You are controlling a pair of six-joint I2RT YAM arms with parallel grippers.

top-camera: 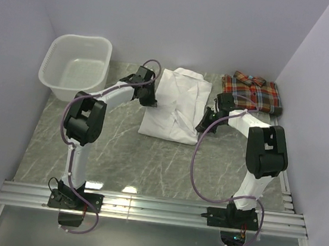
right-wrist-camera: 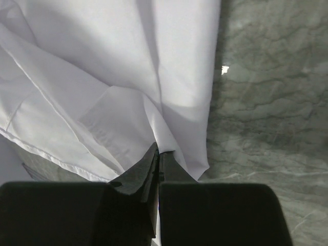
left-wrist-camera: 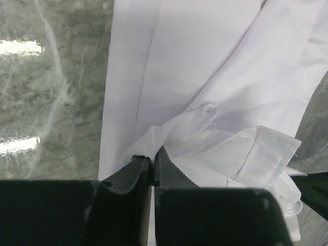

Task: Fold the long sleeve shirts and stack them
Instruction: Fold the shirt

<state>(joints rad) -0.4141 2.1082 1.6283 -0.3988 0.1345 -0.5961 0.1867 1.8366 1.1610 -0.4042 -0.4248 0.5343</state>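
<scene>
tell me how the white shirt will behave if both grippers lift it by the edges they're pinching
Probably floppy: the white shirt creases and bunches at the left gripper and right gripper, so it should sag between them. Likely light, being thin cloth. It may slide easily, since the table looks smooth and glossy.

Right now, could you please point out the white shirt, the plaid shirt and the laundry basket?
white shirt (top-camera: 175, 106): top view, middle of its body.
plaid shirt (top-camera: 255, 95): top view, centre of the fold.
laundry basket (top-camera: 82, 38): top view, far rim.
</scene>
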